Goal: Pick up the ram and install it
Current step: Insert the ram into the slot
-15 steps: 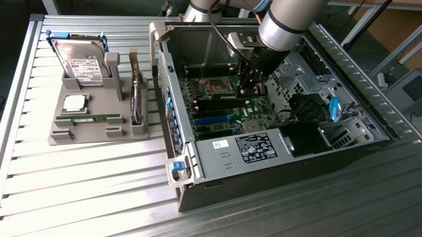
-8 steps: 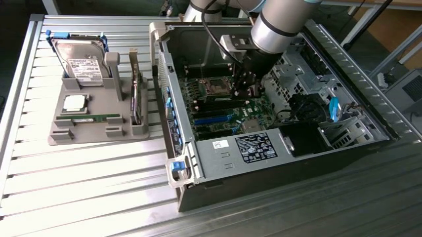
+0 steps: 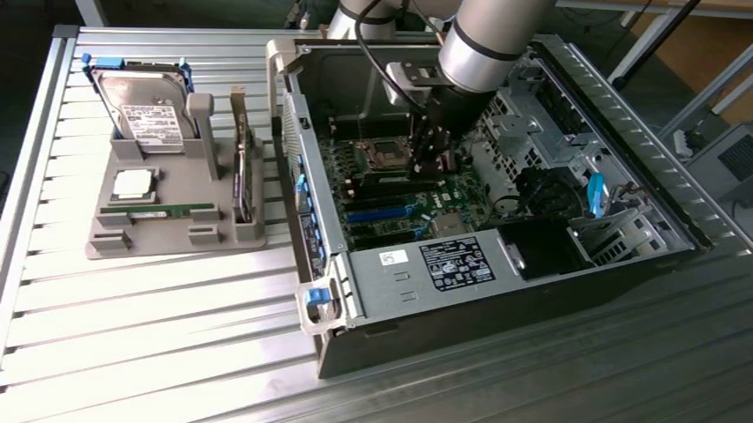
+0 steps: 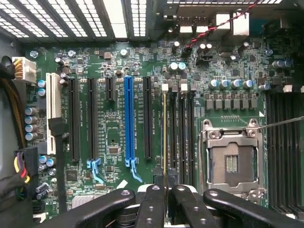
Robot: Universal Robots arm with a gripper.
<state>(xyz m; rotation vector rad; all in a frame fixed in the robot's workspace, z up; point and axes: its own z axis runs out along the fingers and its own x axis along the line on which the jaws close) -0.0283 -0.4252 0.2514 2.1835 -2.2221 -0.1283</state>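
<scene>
The arm is seen lowered into the open computer case [image 3: 588,256], with the gripper [image 3: 433,145] positioned over the motherboard [image 3: 412,198] just beside the empty CPU socket [image 3: 383,156]. In the wrist view, the gripper [image 4: 165,190] fingers are pressed close together, pinching the ram [image 4: 165,137], which is viewed edge-on as a thin yellowish line. The stick is held upright in line with the first of the black memory slots [image 4: 183,133], between the expansion slots and the CPU socket [image 4: 231,159]. On the exterior view's left, a grey parts holder [image 3: 176,220] stands on the slatted table [image 3: 141,326], carrying a hard drive [image 3: 147,110], a CPU chip [image 3: 132,183] and another green memory stick [image 3: 159,211].
</scene>
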